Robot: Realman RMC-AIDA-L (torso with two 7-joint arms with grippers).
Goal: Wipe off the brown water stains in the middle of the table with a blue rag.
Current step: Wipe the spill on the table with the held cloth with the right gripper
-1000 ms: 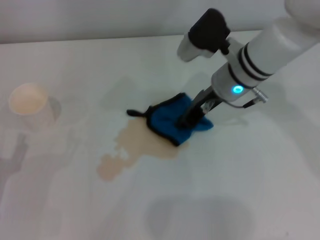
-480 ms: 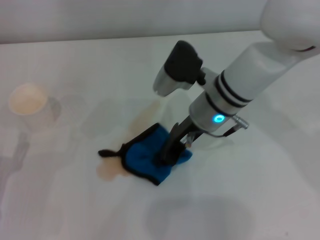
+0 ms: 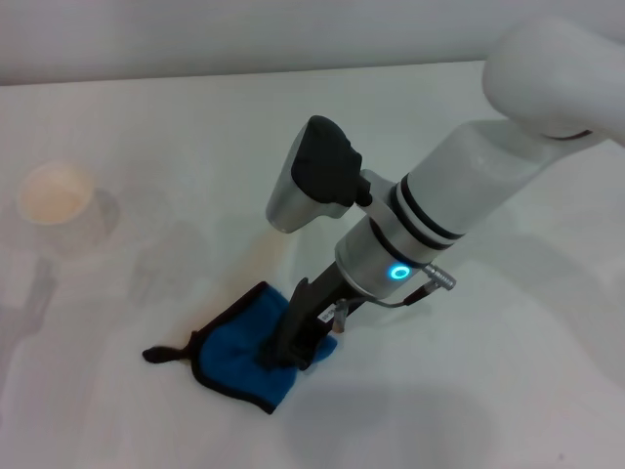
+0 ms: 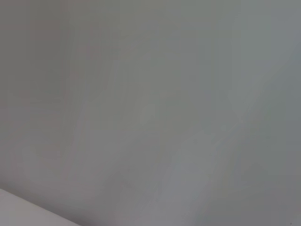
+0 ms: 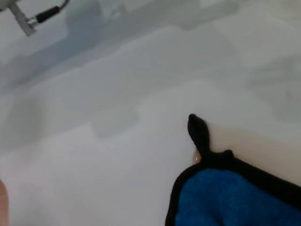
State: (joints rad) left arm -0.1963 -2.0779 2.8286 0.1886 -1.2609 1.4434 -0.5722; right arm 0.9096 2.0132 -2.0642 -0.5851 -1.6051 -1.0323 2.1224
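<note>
Broad, plain white, smooth and faintly glossy table (image 3: 176, 127) filling the head view; small bright blue cloth rag with black edge trim (image 3: 234, 352) lying rumpled near the front, black loop pointing left, pinned under the right arm's dark gripper (image 3: 283, 354); faint tan stain trace (image 3: 262, 246) just behind the rag; white paper cup with tan inside (image 3: 56, 192) standing far left, well apart.
</note>
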